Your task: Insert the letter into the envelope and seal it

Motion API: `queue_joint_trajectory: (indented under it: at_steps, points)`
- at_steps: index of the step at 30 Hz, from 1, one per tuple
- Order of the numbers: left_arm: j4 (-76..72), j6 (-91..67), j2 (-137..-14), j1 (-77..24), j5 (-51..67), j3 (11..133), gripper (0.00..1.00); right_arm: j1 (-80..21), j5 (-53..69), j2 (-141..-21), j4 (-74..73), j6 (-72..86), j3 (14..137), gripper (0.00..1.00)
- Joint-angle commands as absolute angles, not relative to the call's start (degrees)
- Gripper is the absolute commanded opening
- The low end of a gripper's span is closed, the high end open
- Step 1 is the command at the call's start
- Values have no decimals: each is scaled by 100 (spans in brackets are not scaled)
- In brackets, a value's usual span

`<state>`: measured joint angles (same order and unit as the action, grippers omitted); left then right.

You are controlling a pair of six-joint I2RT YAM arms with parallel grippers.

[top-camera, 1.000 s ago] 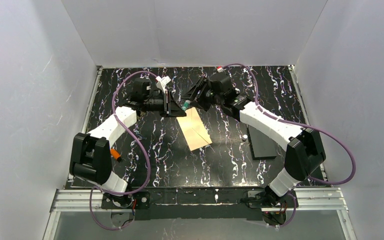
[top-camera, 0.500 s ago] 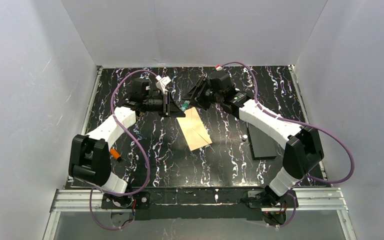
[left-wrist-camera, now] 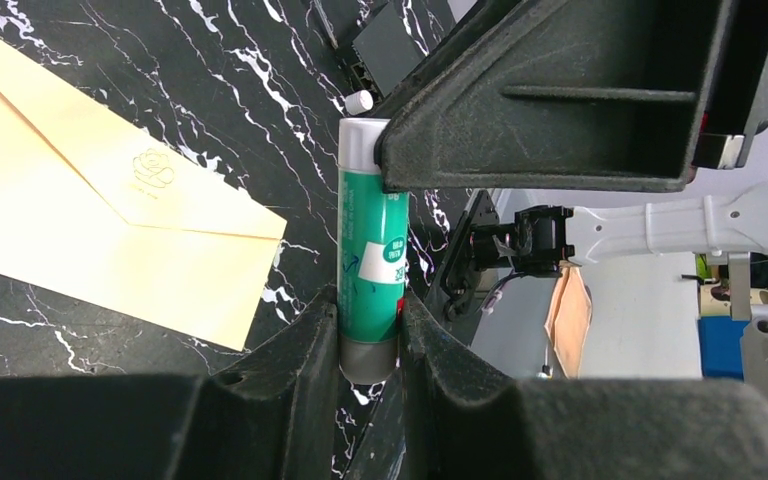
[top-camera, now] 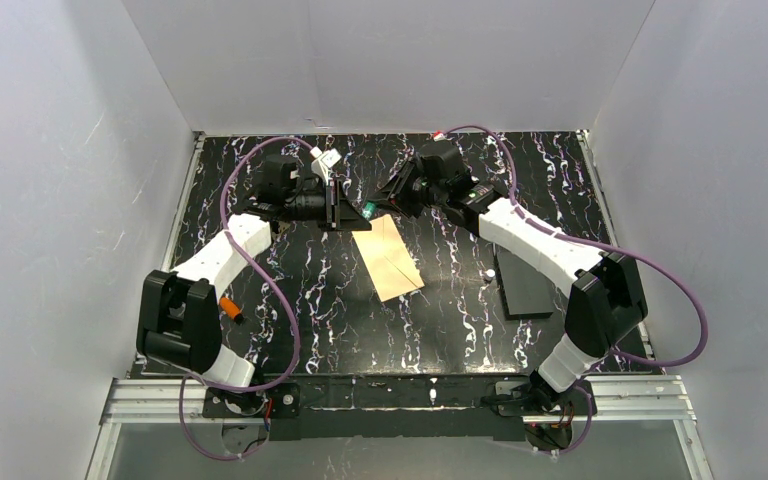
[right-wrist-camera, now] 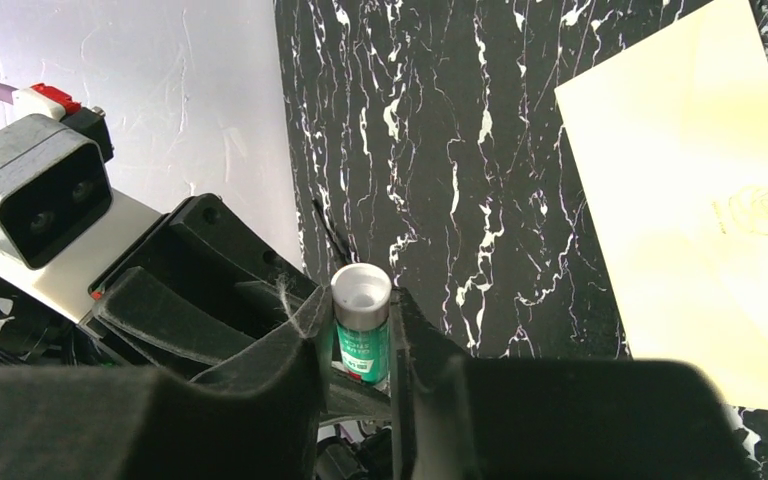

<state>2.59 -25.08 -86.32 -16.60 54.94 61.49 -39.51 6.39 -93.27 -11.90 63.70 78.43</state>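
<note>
Over the last second little has moved: the right gripper (right-wrist-camera: 360, 330) has only closed on the glue stick, and the two grippers stay nose to nose above the far end of the envelope (top-camera: 388, 258). Both are clamped on the same glue stick (left-wrist-camera: 370, 260). The left gripper (left-wrist-camera: 370, 330) pinches its grey end and the right one holds the white end, so this looks like a handover or an uncapping ahead of sealing (a judgement, not something seen). The envelope lies flat on the table (top-camera: 290, 300), its flap down along the V line. The letter shows in no view, so it is presumably already inside. Which end of the stick is the cap is hard to tell, and the right finger hides the stick's top in the left wrist view.
</note>
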Motion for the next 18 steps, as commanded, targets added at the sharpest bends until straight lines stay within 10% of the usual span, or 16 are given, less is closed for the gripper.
queue_joint_trajectory:
  at_steps: [1,7,18]
  points:
    - [89,-2585,-8289,-1677,5809,6167,0,-3920,635,-9314,-851,6402,7980,17]
    - [358,-2842,-8393,-1670,5466,6529,67,-3919,654,-9132,-575,5723,7807,4]
    - [189,-3042,-8864,-1687,5406,6635,47,-3919,1328,-8996,164,4962,7597,1]
